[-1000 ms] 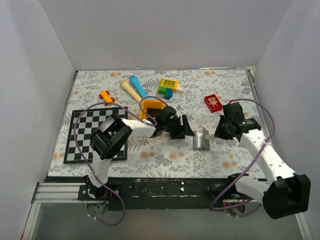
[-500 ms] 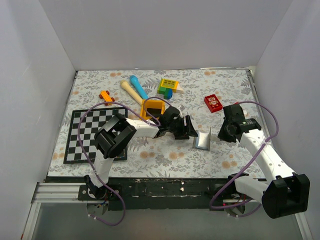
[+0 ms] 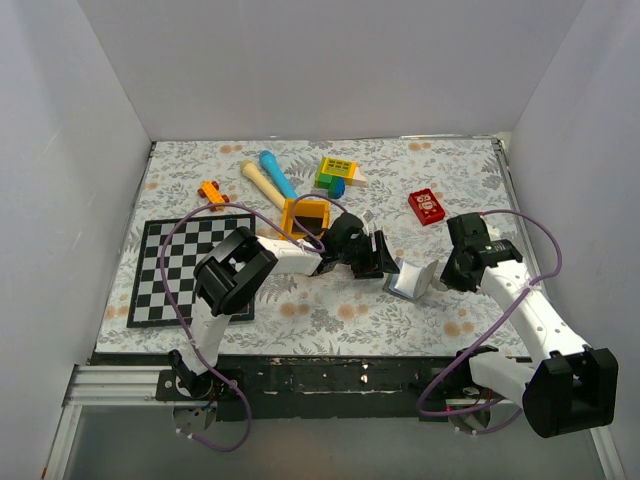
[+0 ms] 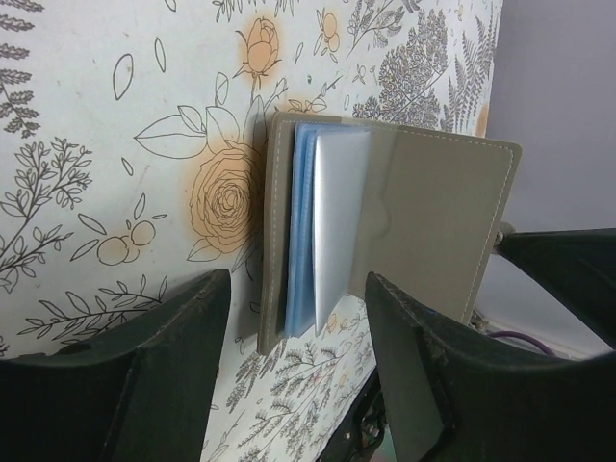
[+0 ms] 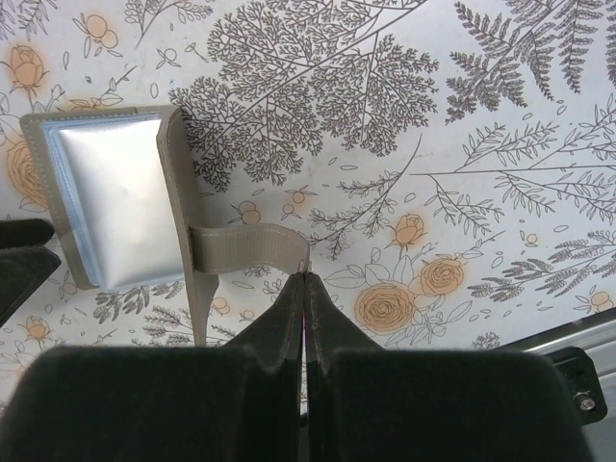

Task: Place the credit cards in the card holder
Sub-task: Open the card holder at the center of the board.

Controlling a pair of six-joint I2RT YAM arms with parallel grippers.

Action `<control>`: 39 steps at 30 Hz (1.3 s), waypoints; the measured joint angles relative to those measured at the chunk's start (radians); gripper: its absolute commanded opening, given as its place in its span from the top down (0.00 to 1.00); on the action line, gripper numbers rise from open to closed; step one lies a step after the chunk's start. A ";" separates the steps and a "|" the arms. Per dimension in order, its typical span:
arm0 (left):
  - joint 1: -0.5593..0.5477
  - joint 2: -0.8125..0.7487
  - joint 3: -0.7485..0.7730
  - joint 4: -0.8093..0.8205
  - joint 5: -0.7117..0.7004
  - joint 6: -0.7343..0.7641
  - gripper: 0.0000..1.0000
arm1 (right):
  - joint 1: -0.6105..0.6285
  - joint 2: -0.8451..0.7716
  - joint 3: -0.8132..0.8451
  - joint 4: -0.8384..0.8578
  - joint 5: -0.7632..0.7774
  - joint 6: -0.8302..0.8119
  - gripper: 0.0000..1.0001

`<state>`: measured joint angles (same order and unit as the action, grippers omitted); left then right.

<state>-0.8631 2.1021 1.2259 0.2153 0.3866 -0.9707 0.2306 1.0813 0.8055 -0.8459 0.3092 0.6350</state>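
The card holder [image 3: 409,279] is a grey wallet, standing open on the floral cloth near the middle. Pale blue and clear pockets show inside the card holder [image 4: 385,217]. My right gripper [image 5: 306,276] is shut on the tip of its snap tab [image 5: 245,248], holding the flap out to the right of the card holder [image 5: 115,197]. My left gripper [image 4: 298,289] is open, and the holder's near edge sits just beyond the gap between its black fingers [image 4: 173,356]. Nothing is held in it. From above, the left gripper [image 3: 376,256] is just left of the holder and the right gripper [image 3: 446,274] just right. No credit cards are in view.
A red block [image 3: 427,207] lies behind the right gripper. An orange tray [image 3: 307,214] stands just behind the left arm. A checkerboard [image 3: 185,268] covers the left side. Blue [image 3: 276,173] and wooden [image 3: 262,184] cylinders, yellow-green blocks [image 3: 337,175] and a small orange toy [image 3: 212,191] lie at the back.
My left gripper has slid right, up to the card holder, with its jaws narrowing a little. The right gripper has drawn the tab rightward, and the holder has opened wider.
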 measured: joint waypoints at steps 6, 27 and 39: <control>-0.002 0.005 0.007 -0.002 0.002 -0.002 0.44 | -0.002 -0.002 -0.004 -0.016 0.006 0.010 0.99; -0.011 0.023 0.024 0.006 0.018 -0.019 0.76 | -0.008 -0.022 -0.018 -0.058 0.022 0.041 0.99; -0.011 0.023 0.024 0.053 0.042 -0.042 1.00 | -0.008 -0.022 -0.018 -0.063 0.022 0.042 0.99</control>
<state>-0.8745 2.1246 1.2499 0.2684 0.4282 -1.0130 0.2226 1.0595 0.7876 -0.9089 0.3309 0.6769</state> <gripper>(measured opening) 0.052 0.023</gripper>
